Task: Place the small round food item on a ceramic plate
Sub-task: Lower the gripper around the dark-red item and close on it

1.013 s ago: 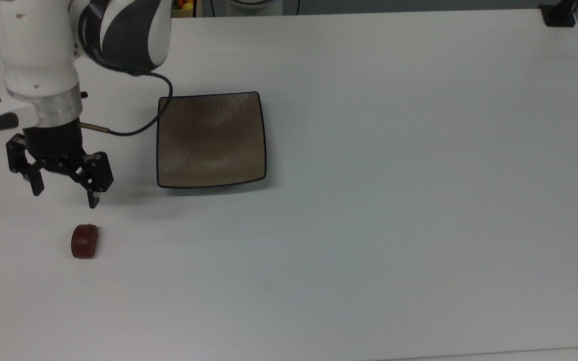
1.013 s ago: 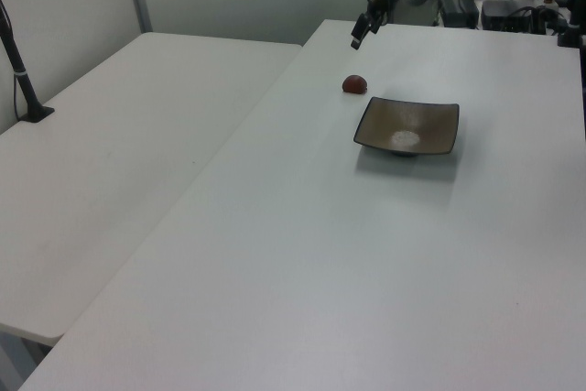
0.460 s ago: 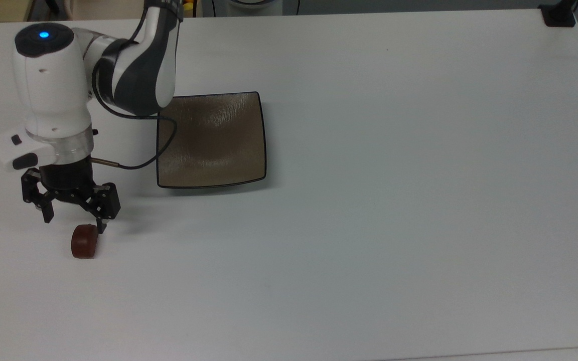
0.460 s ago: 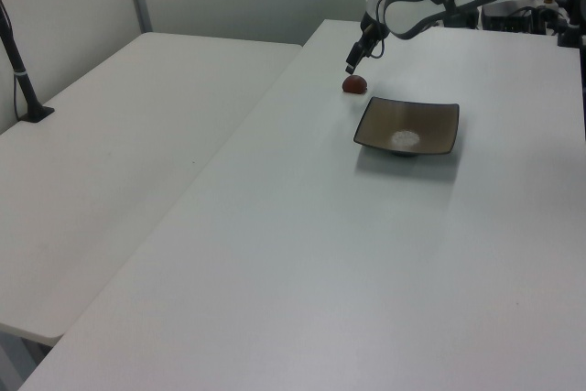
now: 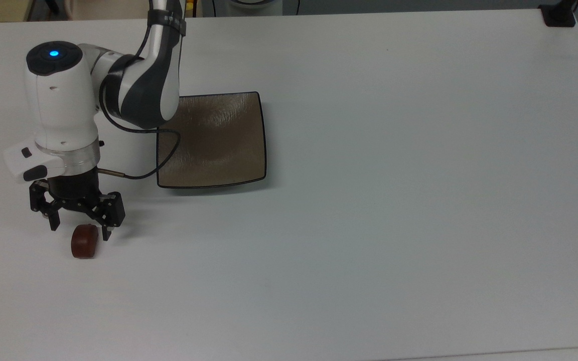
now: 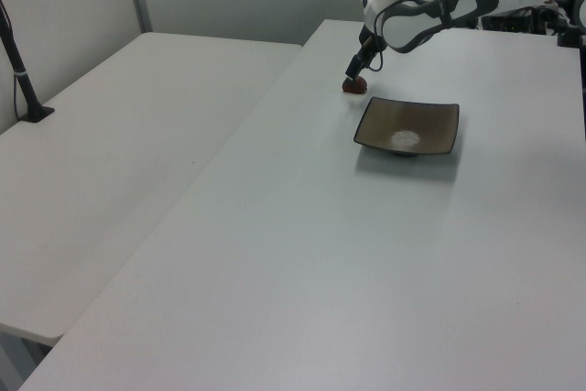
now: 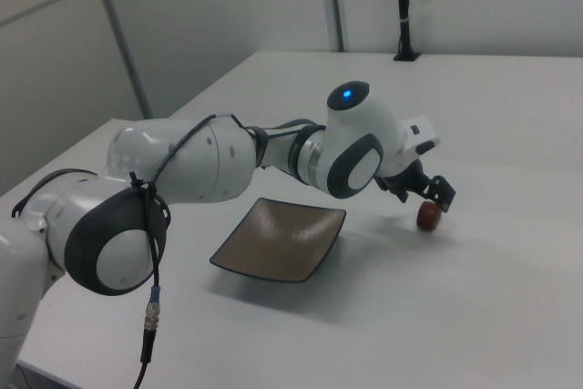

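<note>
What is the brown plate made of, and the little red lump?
The plate looks like glazed ceramic: glossy tan-brown, faintly streaked, with a thin black rim and light glinting off it. The lump looks matte and smooth, dark reddish-brown, with no shine. It may be food or a plastic stand-in; its look alone does not settle that.

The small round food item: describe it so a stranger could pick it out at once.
On the white table, look toward the top view's left from the square brown ceramic plate to the arm's black claw. Just under the open claw lies the small round food item, a dark reddish-brown lump, far smaller than the plate and the only loose piece there.
</note>
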